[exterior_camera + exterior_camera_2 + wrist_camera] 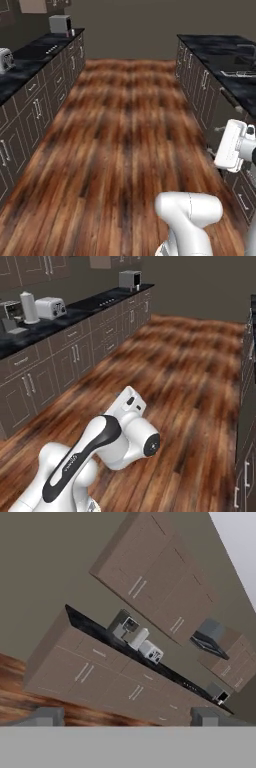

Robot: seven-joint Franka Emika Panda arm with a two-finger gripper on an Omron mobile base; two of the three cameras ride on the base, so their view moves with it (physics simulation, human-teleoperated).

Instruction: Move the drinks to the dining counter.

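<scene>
Wide wooden floor (125,130) lies bare between the two cabinet runs – open passage down the middle; left worktop (60,321) carries a toaster (51,307) and white canister (29,307) – the dining counter (220,55) flanks the right

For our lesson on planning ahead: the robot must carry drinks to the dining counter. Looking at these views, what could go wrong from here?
1. The aisle is wide: the arm's white hand hangs over open floor, clear of the right-hand cabinets, but a turn nearer to them could knock it against them.
2. The gripper is open and faces the far worktop with its toaster; no drinks can be made out there, so searching may cost time.
</scene>
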